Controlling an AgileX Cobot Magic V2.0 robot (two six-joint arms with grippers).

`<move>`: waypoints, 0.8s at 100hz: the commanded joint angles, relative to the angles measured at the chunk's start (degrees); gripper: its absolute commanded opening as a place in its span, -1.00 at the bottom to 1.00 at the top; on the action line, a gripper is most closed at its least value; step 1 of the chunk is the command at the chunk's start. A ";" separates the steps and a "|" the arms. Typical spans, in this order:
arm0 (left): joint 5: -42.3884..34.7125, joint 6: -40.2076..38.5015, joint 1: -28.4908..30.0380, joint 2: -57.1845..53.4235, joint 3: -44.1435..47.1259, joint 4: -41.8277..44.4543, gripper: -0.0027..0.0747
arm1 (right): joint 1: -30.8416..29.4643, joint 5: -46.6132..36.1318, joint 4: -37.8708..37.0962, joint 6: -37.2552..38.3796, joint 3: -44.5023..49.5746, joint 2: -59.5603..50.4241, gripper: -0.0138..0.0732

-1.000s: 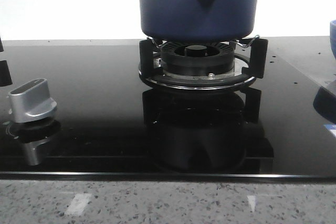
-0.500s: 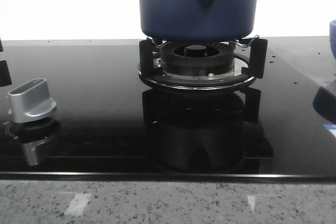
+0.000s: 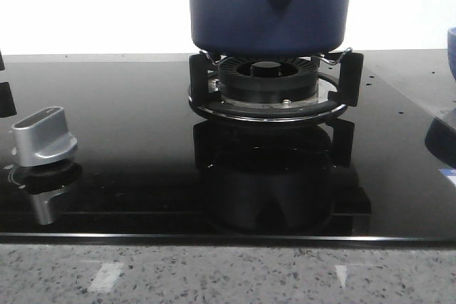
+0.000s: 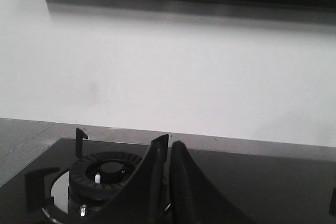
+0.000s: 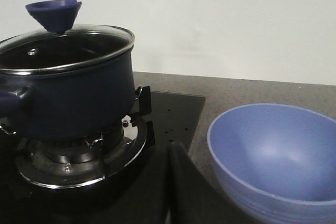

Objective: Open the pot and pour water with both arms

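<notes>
The dark navy-blue pot (image 3: 269,6) sits on the right-hand burner, its handle lug with the small hole facing me. In the right wrist view the pot (image 5: 73,95) carries a glass lid with a steel rim (image 5: 65,51) and a blue cone knob (image 5: 54,14). A lighter blue bowl (image 5: 278,156) stands on the counter to the pot's right. My right gripper (image 5: 169,148) is shut and empty, low between pot and bowl. My left gripper (image 4: 169,142) is shut and empty, beside a bare burner (image 4: 105,174). Neither gripper shows in the front view.
The pot rests on a black burner grate (image 3: 271,83) on the glossy black glass hob (image 3: 128,140). A silver control knob (image 3: 44,137) stands at front left. The bowl's edge (image 3: 452,48) shows at far right. A grey speckled counter edge (image 3: 228,272) runs along the front.
</notes>
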 commanded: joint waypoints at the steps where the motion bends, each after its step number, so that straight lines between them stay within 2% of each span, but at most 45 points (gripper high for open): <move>1: -4.81 -1.03 0.01 -2.13 1.30 1.49 -0.98 | 0.12 -3.01 0.66 -0.68 -1.50 0.28 -0.79; 25: -5.87 -1.13 0.01 -4.82 8.44 1.34 -0.98 | 0.12 -3.01 0.66 -0.68 -1.50 0.28 -0.79; 80: -4.76 -1.13 0.01 -4.82 8.36 0.97 -0.98 | 0.12 -3.04 0.66 -0.68 -1.50 0.28 -0.79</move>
